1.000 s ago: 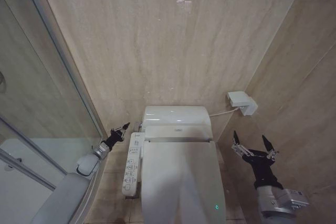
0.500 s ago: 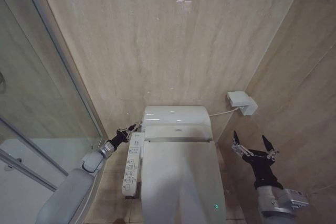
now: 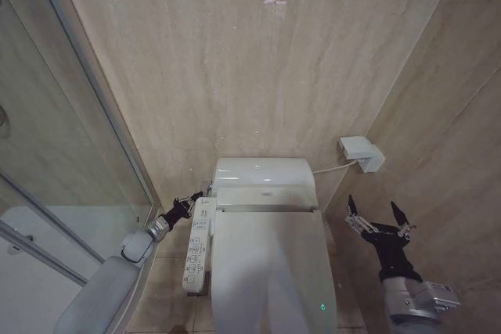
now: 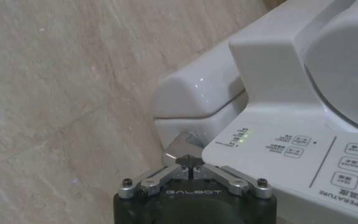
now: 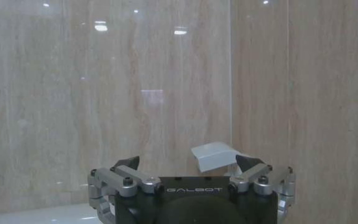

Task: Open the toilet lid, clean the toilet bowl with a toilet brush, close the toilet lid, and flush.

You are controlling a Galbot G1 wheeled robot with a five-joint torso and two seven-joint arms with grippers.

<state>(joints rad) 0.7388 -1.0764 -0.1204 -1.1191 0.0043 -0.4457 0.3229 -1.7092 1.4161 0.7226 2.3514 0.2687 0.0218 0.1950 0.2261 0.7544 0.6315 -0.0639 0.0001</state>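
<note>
The left gripper has its fingers pinched together on nothing, the tips meeting at a point just beside the rear corner of the toilet, where a small metal fitting shows under the tank. Immediately on its inner side sits the side control panel, rows of buttons with green lamps lit at the near end, running forward alongside the seat. Beyond that panel lies the toilet lid, shut flat, its long axis stretching from the tank toward where I stand; the closed claw is at the hinge end, level with the lid's rear edge and off to its side, touching none of it as far as I can judge.

The right gripper hangs spread wide and empty on the far side of the toilet, well apart from the lid, near the wall with the white box above it.

With the lid down, the bowl's contents stay hidden. The left arm looks nearer for whatever comes next.
</note>
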